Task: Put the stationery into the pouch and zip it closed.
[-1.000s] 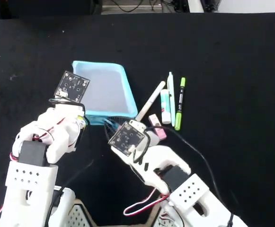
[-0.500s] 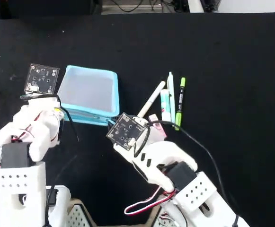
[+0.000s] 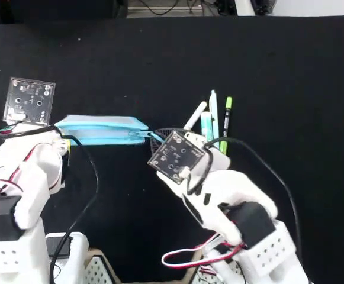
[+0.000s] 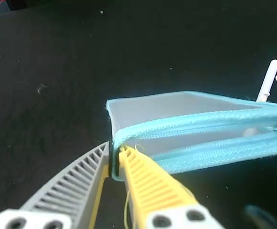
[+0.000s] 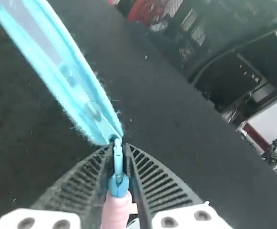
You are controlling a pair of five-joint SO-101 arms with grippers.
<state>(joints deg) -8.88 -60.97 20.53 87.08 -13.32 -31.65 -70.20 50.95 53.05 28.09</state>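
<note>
A light blue pouch (image 3: 100, 129) is held on edge, stretched taut between both grippers. My left gripper (image 4: 115, 155) is shut on the pouch's (image 4: 190, 121) end corner, at the left in the high view. My right gripper (image 5: 115, 164) is shut on the teal zip pull (image 5: 116, 177) at the pouch's (image 5: 62, 62) other end. In the left wrist view the two zip edges stand slightly apart. To the right of the pouch, a white pen (image 3: 195, 115), a white and teal tube (image 3: 207, 127), a teal-tipped pen (image 3: 214, 109) and a green marker (image 3: 225, 127) lie on the table.
The black table cloth (image 3: 278, 71) spreads wide at the back and right. The right arm's body (image 3: 231, 201) and its cable lie across the front, just below the pens. The left arm's body (image 3: 18, 177) stands at the front left.
The pouch lay flat a second ago; now it stands on edge and is pulled long. The left gripper has moved left with its corner, and the right gripper has moved right and farther back.
</note>
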